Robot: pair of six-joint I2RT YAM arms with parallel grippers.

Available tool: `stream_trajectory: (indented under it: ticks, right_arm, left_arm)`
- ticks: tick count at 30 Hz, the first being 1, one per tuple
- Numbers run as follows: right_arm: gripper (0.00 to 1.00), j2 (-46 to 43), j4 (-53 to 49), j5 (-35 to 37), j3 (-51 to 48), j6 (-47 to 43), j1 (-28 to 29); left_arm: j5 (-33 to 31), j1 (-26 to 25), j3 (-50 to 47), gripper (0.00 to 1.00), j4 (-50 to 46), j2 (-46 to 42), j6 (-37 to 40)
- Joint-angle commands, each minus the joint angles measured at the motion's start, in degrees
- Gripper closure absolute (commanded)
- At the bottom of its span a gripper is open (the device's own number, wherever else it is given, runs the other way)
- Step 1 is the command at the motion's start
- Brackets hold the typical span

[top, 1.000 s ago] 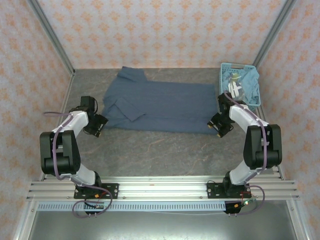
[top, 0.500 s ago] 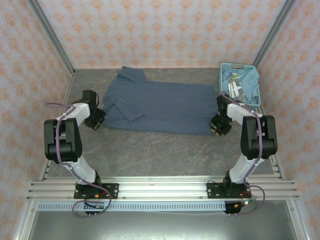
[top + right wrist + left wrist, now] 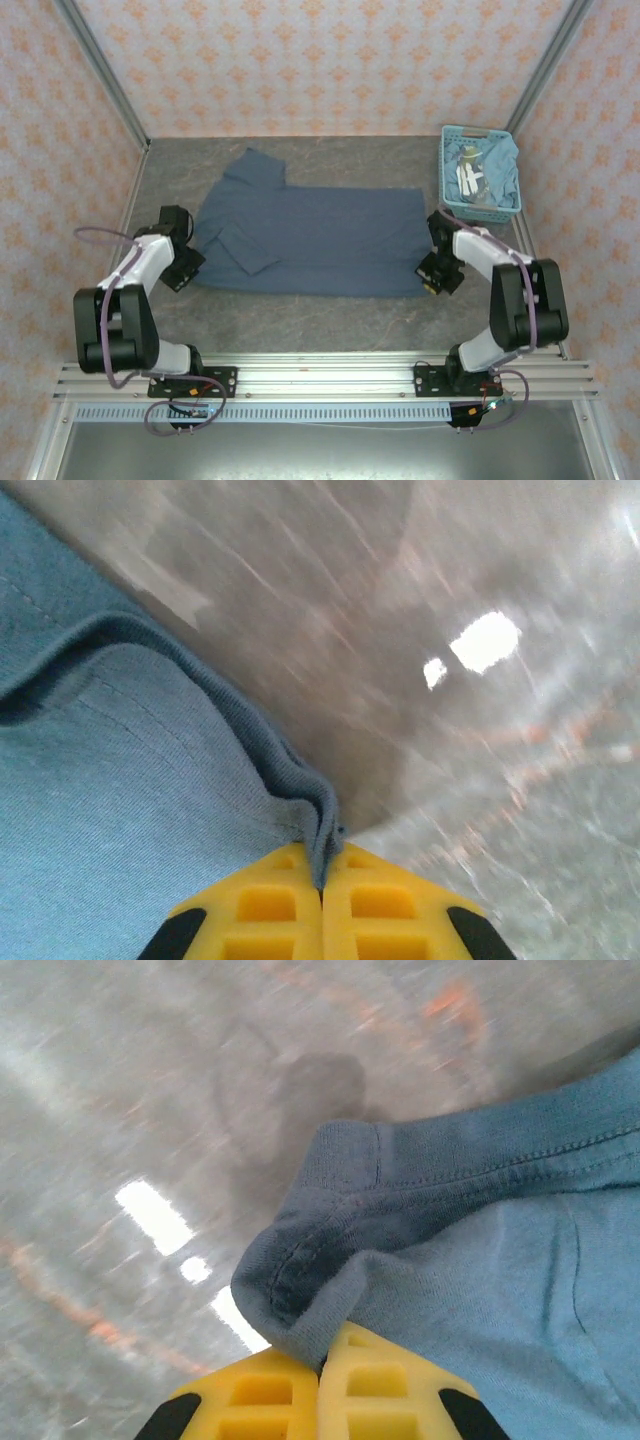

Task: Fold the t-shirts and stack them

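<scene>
One t-shirt (image 3: 310,240) is lying spread on the surface (image 3: 320,320); the left claw (image 3: 322,1360) and the right claw (image 3: 322,875) are pinching its near corners.

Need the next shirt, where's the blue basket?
Top view: the basket sits at the far right corner of the table, beyond the right gripper, right of the spread slate-blue t-shirt.

The top view is bright, evenly lit and sharp throughout, with only soft shadows. In both wrist views the table (image 3: 110,1090) is smeared by streaky blur and carries white glare patches (the largest in the left one), while the slate-blue t-shirt (image 3: 500,1260) stays crisp.
</scene>
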Motion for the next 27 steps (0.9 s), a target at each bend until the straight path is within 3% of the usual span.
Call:
stream_trajectory:
  ticks: [1, 4, 5, 7, 10, 14, 19, 22, 27]
  right_arm:
    - [1.0, -4.51, -3.04, 2.14, -3.93, 3.66, 0.74]
    - [0.98, -4.58, -3.2, 2.61, -4.67, 3.93, 0.74]
    - [0.92, -4.5, -3.78, 2.65, -4.16, 3.85, 0.75]
    - [0.78, -5.68, -5.5, 3.69, -2.22, 3.73, 0.75]
    - [0.63, -10.38, -7.7, 5.93, 1.21, 3.45, 0.86]
    - [0.52, -16.32, -2.77, 2.74, 3.05, 1.3, 2.5]
    - [0.44, -15.16, 13.21, -13.26, 1.27, -0.43, 6.99]
    - [0.43, -13.37, 15.37, -14.3, 2.33, -0.19, 9.75]
    - [0.43, -11.8, 15.91, -14.43, 2.69, 0.19, 9.98]
  left_arm:
    - [-5.62, 0.36, -2.45, 1.0, -3.37, -2.64, -0.32]
    - [-6.23, 0.37, -2.66, 0.99, -4.27, -2.43, -0.48]
    - [-6.35, 0.43, -2.69, 0.91, -4.55, -2.62, -0.69]
    - [-6.44, 0.29, -2.24, 0.64, -5.55, -4.52, -1.56]
    - [-5.77, -0.34, -0.32, 0.5, -7.51, -9.28, -3.21]
    - [-1.19, -7.06, 1.95, 0.47, -8.1, -12.38, -8.94]
    - [7.15, -18.72, -3.47, 0.43, 2.62, -12.78, -23.51]
    - [8.13, -23.57, -4.97, 0.43, 8.29, -9.74, -28.15]
    - [9.16, -26.49, -5.23, 0.47, 14.51, -3.24, -29.76]
